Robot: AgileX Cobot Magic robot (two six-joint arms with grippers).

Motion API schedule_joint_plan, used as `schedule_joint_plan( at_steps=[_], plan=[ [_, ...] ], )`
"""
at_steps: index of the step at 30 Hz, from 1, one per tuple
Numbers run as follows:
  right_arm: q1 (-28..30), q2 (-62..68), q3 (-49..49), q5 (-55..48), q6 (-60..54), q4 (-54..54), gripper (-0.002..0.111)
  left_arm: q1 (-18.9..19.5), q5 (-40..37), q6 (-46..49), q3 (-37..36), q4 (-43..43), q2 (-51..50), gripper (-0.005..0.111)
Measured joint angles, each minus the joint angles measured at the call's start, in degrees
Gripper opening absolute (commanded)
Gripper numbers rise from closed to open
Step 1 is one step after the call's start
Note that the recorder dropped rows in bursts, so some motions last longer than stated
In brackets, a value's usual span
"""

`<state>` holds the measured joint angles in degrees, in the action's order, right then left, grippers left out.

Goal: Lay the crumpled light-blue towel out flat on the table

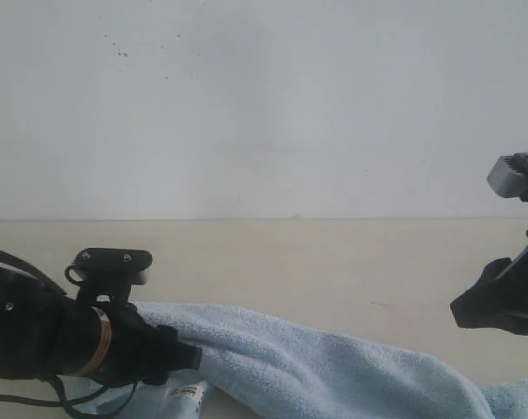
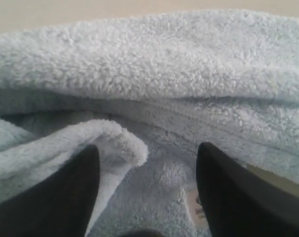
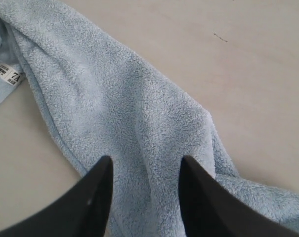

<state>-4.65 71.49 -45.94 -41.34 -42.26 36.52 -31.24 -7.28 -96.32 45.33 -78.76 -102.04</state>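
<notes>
The towel [image 1: 333, 371] lies along the near edge of the table [image 1: 333, 262], bunched into a long rumpled band. It runs from the left arm across toward the right one, its folds lapping over each other. Its white label tag [image 3: 8, 73] shows at the left end, on a flap lying flat on the tabletop. The left gripper [image 2: 148, 147] sits low on that end, jaws part open. A rolled fold of terry lies loose between them against one finger, and nothing is pinched. The right gripper [image 3: 147, 159] hangs over the other end, jaws parted, the cloth showing below the gap and not held. Beige tabletop runs back to the pale wall [image 1: 264, 105], which carries a few dark specks [image 1: 122, 52]
</notes>
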Motion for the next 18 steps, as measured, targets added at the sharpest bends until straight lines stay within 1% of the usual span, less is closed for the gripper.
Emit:
schedule_joint_plan(
  at_steps=[6,12,18],
  plan=[
    [0.0,0.0,0.0,0.6,-0.1,0.0,0.042,0.0,-0.7,-0.4,1.8,0.0,-5.9,0.056],
    [0.0,0.0,0.0,1.1,-0.3,0.0,0.042,0.0,-3.4,-0.6,2.7,0.0,-6.3,0.056],
    [0.0,0.0,0.0,1.2,-0.3,0.2,0.042,0.0,-4.0,-0.8,3.6,0.0,-6.4,0.056]
  ],
)
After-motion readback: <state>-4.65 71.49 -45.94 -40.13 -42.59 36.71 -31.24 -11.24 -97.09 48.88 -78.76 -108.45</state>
